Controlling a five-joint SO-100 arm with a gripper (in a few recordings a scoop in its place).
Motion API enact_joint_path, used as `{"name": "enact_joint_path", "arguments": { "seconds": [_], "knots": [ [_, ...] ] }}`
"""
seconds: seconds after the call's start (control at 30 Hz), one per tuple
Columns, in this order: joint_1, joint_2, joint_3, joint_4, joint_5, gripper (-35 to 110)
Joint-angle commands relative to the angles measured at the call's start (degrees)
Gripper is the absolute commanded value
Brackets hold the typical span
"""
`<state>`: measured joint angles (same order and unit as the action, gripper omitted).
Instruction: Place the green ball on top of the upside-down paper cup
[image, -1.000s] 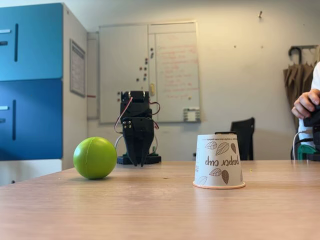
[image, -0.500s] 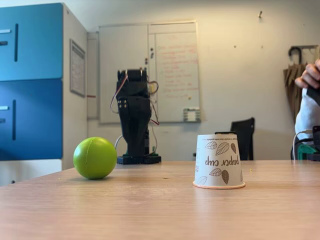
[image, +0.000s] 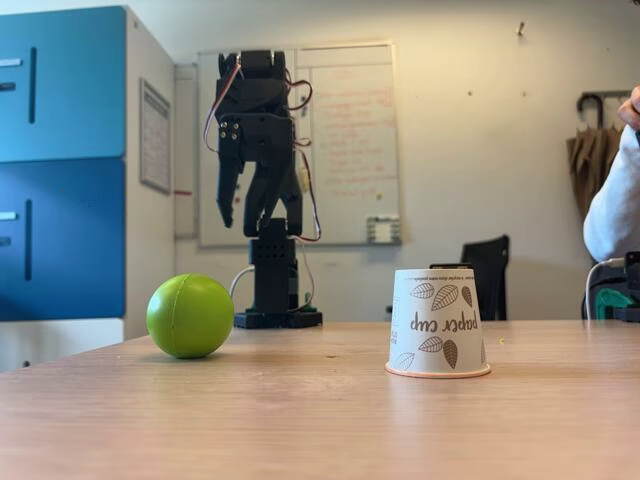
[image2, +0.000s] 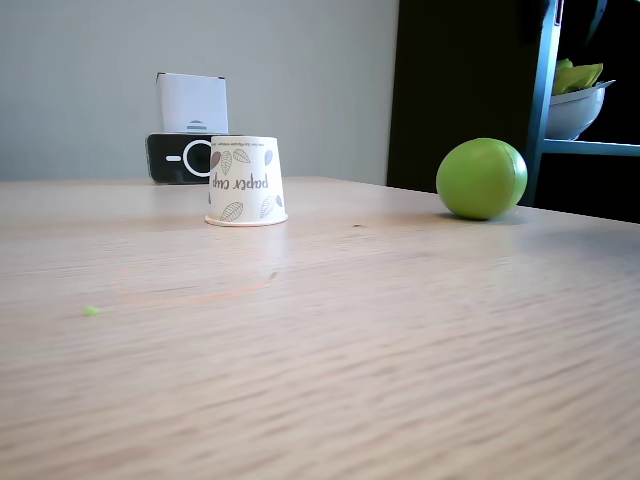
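Green ball and inverted paper cup, well apart on wooden table.
Gripper raised at rear, jaws parted, empty; another fixed view adds shelved bowl.

1. The smooth lime-green round ball rests on the wooden table. Its surface is matte, and a faint seam runs across it. Nothing touches it.
2. The small white tapered paper cup stands upside down, with its rolled rim flat on the table. Brown leaf drawings and the words "paper cup", printed inverted, cover its side. Its flat bottom faces up and carries nothing.
3. The ball and the cup lie well apart.
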<state>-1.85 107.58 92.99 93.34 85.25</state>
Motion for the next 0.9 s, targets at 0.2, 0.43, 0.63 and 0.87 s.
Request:
{"name": "enact_joint_path", "arguments": {
  "seconds": [0.2,0.43,0.63,0.87],
  "knots": [
    [-0.62,-13.36,-11.78,-1.32,0.18,41],
    [-1.32,-23.82,-18.98,-6.33,0.18,46],
    [-1.23,-29.09,-19.95,-8.7,0.26,48],
    [-0.44,-34.37,-21.01,-11.34,0.26,48]
  ]
}}
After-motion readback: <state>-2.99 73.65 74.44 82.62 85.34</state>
